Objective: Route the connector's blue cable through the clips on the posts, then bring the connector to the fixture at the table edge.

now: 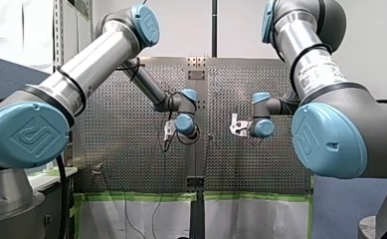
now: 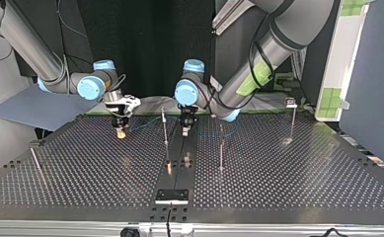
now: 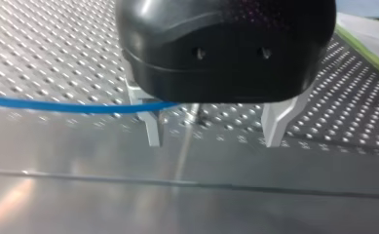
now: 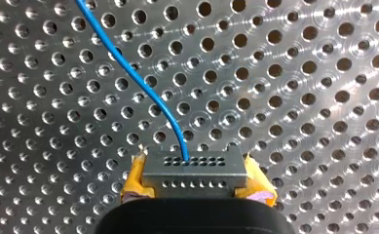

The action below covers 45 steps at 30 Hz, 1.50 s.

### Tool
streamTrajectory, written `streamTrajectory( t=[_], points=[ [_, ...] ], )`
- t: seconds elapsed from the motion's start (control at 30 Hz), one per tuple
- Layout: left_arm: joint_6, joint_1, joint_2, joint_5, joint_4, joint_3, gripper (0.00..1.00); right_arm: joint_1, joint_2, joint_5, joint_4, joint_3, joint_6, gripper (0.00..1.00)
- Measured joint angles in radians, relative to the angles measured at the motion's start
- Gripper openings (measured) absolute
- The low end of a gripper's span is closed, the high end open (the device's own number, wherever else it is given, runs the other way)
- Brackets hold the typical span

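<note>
Gripping the grey connector (image 4: pixel 194 173) between yellow pads (image 4: pixel 136 181), my right gripper (image 2: pixel 121 129) sits low over the table (image 2: pixel 81 168); in the top view its perforated surface runs toward six o'clock to the edge, a post (image 2: pixel 165 129) at three. A thin blue cable (image 4: pixel 128 63) leaves the connector's hole row. My left gripper (image 3: pixel 214 129) stands open, cable beside one finger.

Blue cable (image 3: pixel 55 105) vanishing behind the black body of my left hand (image 3: pixel 214 141), yellow pads (image 4: pixel 136 183) mostly covered by the connector (image 4: pixel 194 170), body of my right hand (image 4: pixel 197 189) cut by the frame edge, clips (image 2: pixel 291 102) on the posts (image 2: pixel 165 129) too small to make out in the top view.
</note>
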State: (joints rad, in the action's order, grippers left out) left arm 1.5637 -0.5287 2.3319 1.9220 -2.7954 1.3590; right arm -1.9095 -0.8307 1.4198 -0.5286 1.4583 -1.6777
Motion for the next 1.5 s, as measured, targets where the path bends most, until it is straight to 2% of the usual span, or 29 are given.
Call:
streamTrajectory(
  t=[0.2,0.57,0.97,1.2,1.5],
  points=[
    [-0.024,-0.010,-0.060,-0.003,0.023,0.060,1.00,-0.005,0.000,0.001,0.013,0.000,0.002,0.00],
    [-0.056,-0.033,-0.138,0.004,-0.014,0.144,1.00,-0.010,0.000,0.001,0.025,0.000,0.002,0.00],
    [-0.085,-0.053,-0.144,0.074,-0.043,0.245,1.00,-0.012,0.000,0.001,0.025,0.000,0.002,0.00],
    [-0.086,-0.077,-0.148,0.050,-0.045,0.255,1.00,-0.012,0.000,0.001,0.027,0.000,0.002,0.00],
    [-0.071,-0.104,-0.163,0.043,-0.016,0.256,1.00,-0.014,0.000,0.001,0.027,0.000,0.002,0.00]
  ],
)
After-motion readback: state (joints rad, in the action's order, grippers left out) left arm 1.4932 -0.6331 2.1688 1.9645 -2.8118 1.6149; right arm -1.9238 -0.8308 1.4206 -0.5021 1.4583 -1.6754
